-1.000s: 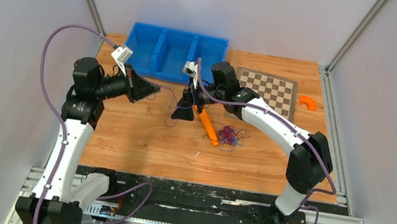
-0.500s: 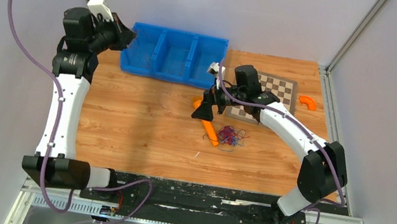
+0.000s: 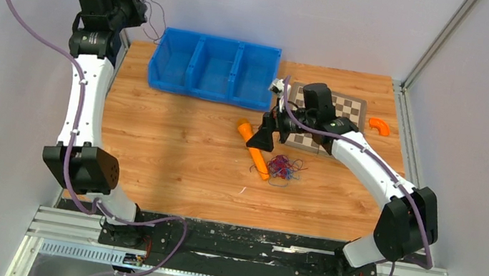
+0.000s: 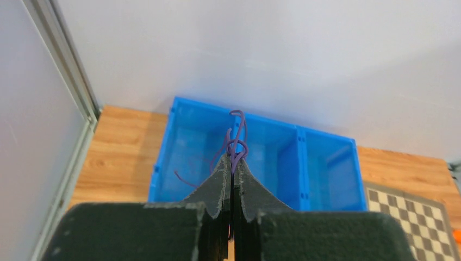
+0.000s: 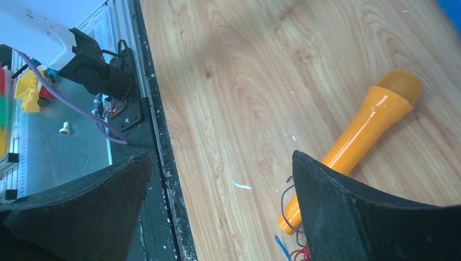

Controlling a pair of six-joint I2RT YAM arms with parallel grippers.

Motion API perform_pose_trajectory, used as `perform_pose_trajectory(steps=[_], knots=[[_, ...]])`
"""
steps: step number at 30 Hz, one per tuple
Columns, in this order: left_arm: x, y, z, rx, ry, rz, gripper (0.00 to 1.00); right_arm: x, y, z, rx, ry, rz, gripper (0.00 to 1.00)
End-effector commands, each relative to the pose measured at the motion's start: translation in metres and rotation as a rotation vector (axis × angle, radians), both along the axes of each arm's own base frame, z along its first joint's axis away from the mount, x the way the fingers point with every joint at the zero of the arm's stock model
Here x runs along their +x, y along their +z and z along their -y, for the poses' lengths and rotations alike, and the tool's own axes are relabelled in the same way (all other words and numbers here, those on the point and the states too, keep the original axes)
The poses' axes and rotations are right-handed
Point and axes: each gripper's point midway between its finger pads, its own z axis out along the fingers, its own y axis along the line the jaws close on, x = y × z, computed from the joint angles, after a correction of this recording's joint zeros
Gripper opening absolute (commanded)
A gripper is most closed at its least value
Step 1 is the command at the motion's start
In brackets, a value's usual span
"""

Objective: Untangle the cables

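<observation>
My left gripper (image 3: 140, 17) is raised high at the far left, above the corner of the blue bin (image 3: 214, 69). It is shut on a thin purple cable (image 3: 155, 16) that dangles from its tips. In the left wrist view the cable (image 4: 235, 138) loops out of the closed gripper (image 4: 232, 163). A tangled bunch of red, blue and purple cables (image 3: 283, 166) lies on the table mid-right. My right gripper (image 3: 261, 139) is open and empty just left of it. In the right wrist view the gripper (image 5: 222, 155) is wide open, with cable ends (image 5: 287, 202) by its right finger.
An orange microphone-shaped object (image 3: 255, 151) lies beside the bunch and shows in the right wrist view (image 5: 364, 130). The three-compartment blue bin (image 4: 326, 168) stands at the back. A checkerboard mat (image 3: 335, 111) and a small orange piece (image 3: 378, 126) lie at the back right.
My left arm swung from the table's middle up to the far left, carrying the purple cable away from the bunch. My right gripper moved right, toward the orange object.
</observation>
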Motion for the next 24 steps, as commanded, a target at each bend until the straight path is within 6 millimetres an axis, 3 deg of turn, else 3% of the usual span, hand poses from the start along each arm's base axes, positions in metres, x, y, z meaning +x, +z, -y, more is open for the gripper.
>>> perform_pose_trajectory(steps=[1, 9, 16, 24], knots=[[0.024, 0.05, -0.021, 0.122, 0.073, 0.191, 0.0, 0.001, 0.021, 0.01, 0.037, -0.01, 0.05, 1.0], [0.07, 0.033, -0.029, 0.156, 0.069, 0.21, 0.0, 0.006, 0.018, 0.017, 0.028, -0.027, 0.032, 1.0], [0.078, 0.044, -0.019, 0.145, 0.016, 0.26, 0.0, 0.009, 0.016, 0.018, 0.023, -0.029, 0.024, 1.0], [0.095, 0.011, -0.021, 0.176, -0.002, 0.209, 0.0, 0.009, 0.015, 0.018, 0.021, -0.029, 0.022, 1.0]])
